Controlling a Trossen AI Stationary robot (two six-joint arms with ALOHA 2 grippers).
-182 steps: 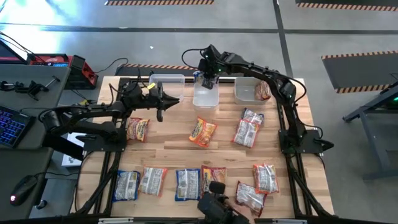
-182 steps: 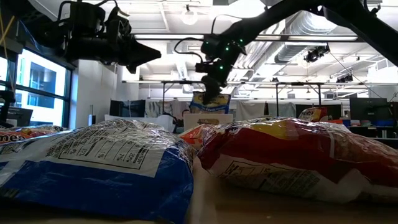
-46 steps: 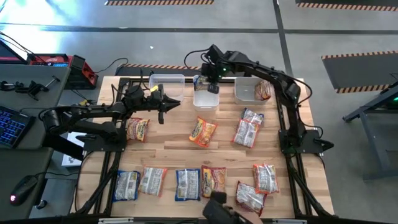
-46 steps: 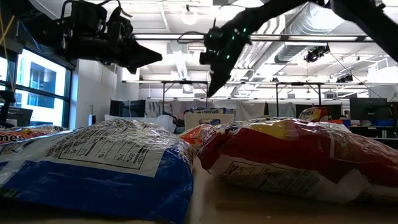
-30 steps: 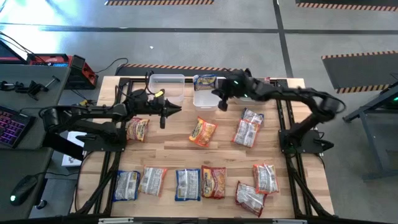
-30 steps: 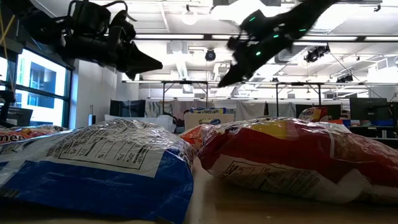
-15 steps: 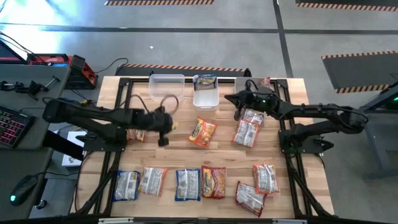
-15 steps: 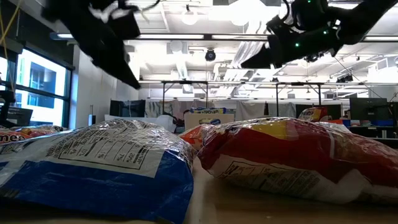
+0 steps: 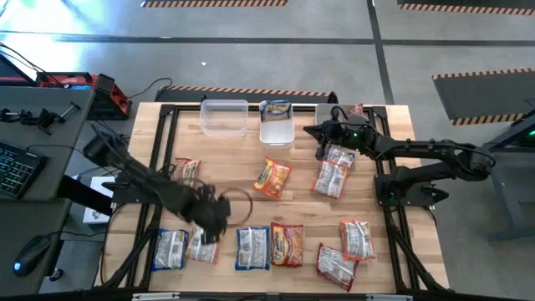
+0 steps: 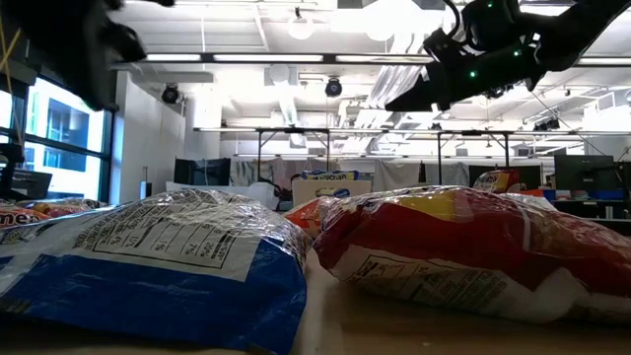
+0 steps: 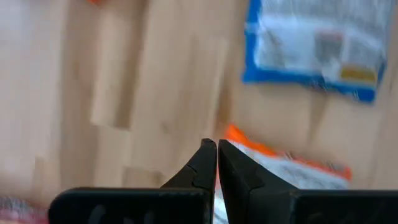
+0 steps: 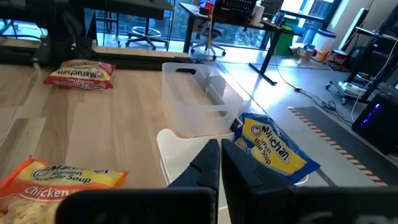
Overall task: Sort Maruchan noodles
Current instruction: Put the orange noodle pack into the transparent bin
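High view: left gripper [image 9: 214,219] is low over the front-left of the table [image 9: 234,180], blurred, just above the front row of packets [image 9: 251,247], beside the second one from the left [image 9: 201,245]. Jaw state not readable here. Right gripper [image 9: 318,132] hangs over the back centre-right, just beside the middle bin [image 9: 277,134] and near two pink-white packets [image 9: 333,171]. A blue packet [image 9: 277,109] leans at the back of the middle bin. The left bin [image 9: 224,117] is clear. An orange packet [image 9: 272,176] lies mid-table, and another [image 9: 185,170] at the left edge. More packets lie front right [image 9: 357,237].

Low view: a blue-white packet [image 10: 148,261] and a red one [image 10: 463,247] fill the foreground. Right gripper [image 10: 406,102] is high at upper right. A dark blur at upper left is probably the left arm [image 10: 69,44].

Left wrist view: fingers [image 11: 202,168] together, tips touching, nothing between them. Beyond them lie an orange-edged packet [image 11: 286,171] and a blue-bordered packet [image 11: 317,46] on the wood.

Right wrist view: fingers [image 12: 208,165] closed, empty. Ahead are the blue packet [image 12: 270,146] at the near bin's edge, the clear bin [image 12: 199,102], an orange packet [image 12: 59,180] nearby, and a red one [image 12: 79,73] farther off.
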